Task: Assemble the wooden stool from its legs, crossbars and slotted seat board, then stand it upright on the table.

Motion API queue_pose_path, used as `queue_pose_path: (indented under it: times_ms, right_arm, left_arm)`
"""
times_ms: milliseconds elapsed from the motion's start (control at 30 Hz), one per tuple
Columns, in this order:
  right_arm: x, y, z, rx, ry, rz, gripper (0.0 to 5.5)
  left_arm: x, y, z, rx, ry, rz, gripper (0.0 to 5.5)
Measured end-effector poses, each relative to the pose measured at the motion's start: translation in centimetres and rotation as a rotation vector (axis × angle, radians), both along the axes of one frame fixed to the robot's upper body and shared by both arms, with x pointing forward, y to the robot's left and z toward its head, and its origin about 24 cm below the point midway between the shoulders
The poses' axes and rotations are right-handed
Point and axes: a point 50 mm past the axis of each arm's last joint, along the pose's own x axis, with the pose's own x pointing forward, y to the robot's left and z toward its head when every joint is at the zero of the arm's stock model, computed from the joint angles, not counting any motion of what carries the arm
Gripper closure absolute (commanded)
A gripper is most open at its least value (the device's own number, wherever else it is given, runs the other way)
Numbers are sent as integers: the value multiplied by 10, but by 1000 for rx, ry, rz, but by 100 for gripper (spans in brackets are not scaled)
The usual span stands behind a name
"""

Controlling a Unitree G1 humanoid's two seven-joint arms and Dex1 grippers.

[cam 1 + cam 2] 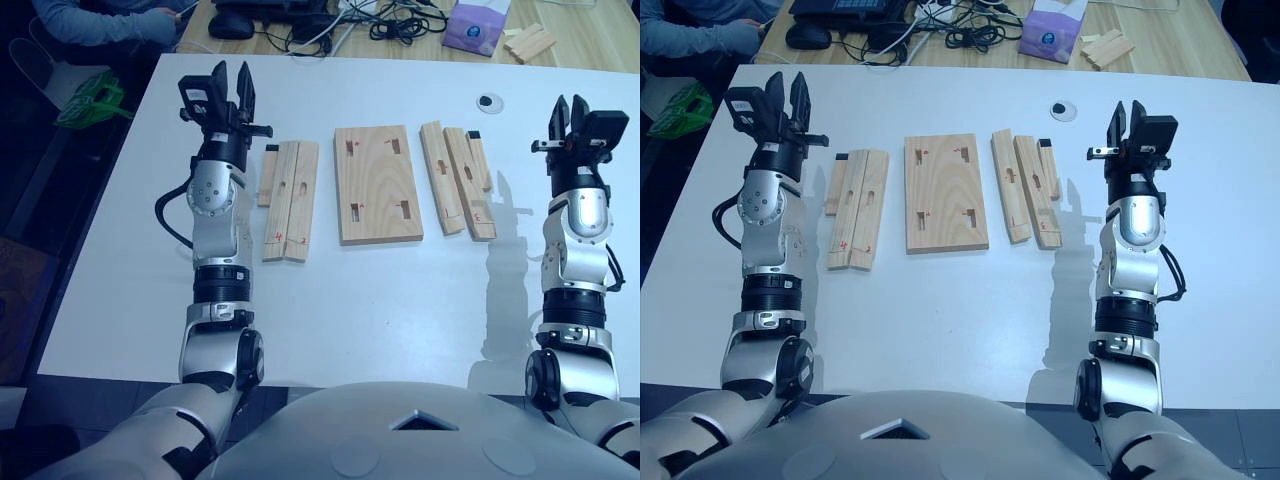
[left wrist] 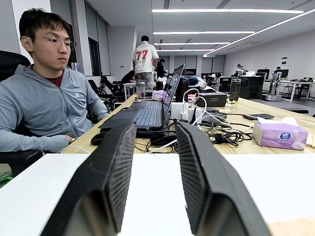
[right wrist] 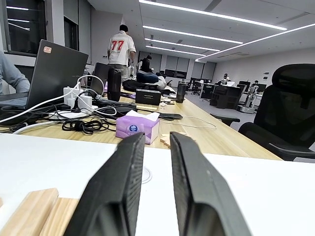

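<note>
Nearest us, we see the bare front of the white table (image 1: pixel 380 310). Further in, the seat board (image 1: pixel 378 185) lies flat at the middle, its four slots facing up. Just to its left lie the left wooden pieces (image 1: pixel 290 200), side by side and touching. Just to its right lie the right wooden pieces (image 1: pixel 458 180), with narrow gaps between them. The left gripper (image 1: pixel 231 80) hangs beside the left pieces, released and holding nothing. The right gripper (image 1: pixel 570 110) hangs well to the right of the right pieces, its fingers apart by a narrower gap and empty. Beyond them a small round disc (image 1: pixel 490 100) sits on the table. Farther off, on a wooden desk, are a tissue box (image 1: pixel 477 25) and wood scraps (image 1: pixel 528 42).
</note>
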Motion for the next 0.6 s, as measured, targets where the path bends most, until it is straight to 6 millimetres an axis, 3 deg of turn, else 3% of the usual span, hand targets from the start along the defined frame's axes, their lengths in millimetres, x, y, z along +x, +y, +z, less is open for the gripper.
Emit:
queue_pose_path:
  times_ms: [267, 367, 500, 600]
  right_arm:
    - [0, 5, -1, -26, 6, 27, 454]
    - [0, 7, -1, -30, 8, 39, 454]
    - [-4, 6, -6, -35, 21, 38, 454]
    - [-6, 6, -9, -36, 28, 33, 454]
  left_arm:
    - [-4, -2, -10, -5, 62, -3, 402]
    - [-3, -3, -13, 36, 104, -9, 352]
    - [-10, 18, -28, 150, 245, 52, 303]
    - [-24, 31, -44, 179, 408, 9, 303]
